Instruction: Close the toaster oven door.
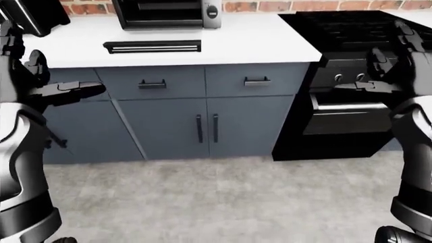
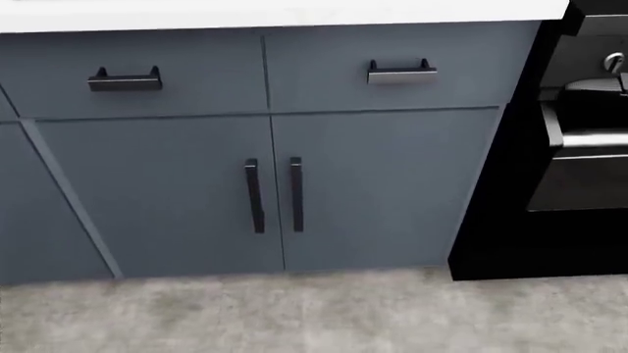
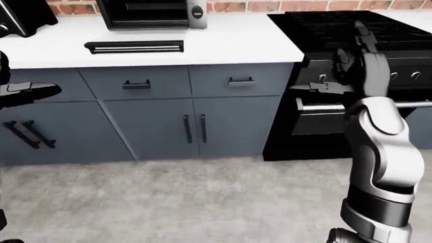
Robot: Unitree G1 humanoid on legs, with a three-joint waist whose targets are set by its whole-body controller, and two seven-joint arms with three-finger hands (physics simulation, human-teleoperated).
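Toaster oven [image 1: 166, 12]: one, at the top of the left-eye view, standing on the white counter [image 1: 270, 43] against the brick wall [image 1: 297, 5]. Its door [image 1: 152, 46] hangs fully open, lying flat over the counter with the long handle along its near edge. One round knob [image 1: 212, 10] shows on the silver right panel. No legible writing on it.

Cabinets [image 2: 274, 184]: blue-grey, below the counter. Two drawers, each with one short dark handle [image 2: 401, 71]. Two doors beneath, with two upright bar handles [image 2: 253, 195] side by side at the centre seam. A further cabinet at the left of the right-eye view carries two slanted handles [image 3: 30, 133].

Stove [image 1: 351, 76]: one, black, just right of the cabinets; cooktop above, oven door with a silver bar handle [image 2: 594, 137] below. Its knobs are partly hidden by the right hand.

Dark appliance [image 1: 35, 15]: one, top left corner, cut off by the frame.

Left hand [image 1: 40, 83]: raised at the left edge, fingers spread, holding nothing, well apart from the toaster oven.

Right hand [image 3: 358, 68]: raised before the stove, fingers extended and empty.

Floor [image 1: 223, 202]: grey, speckled.

No brands or labels readable anywhere.
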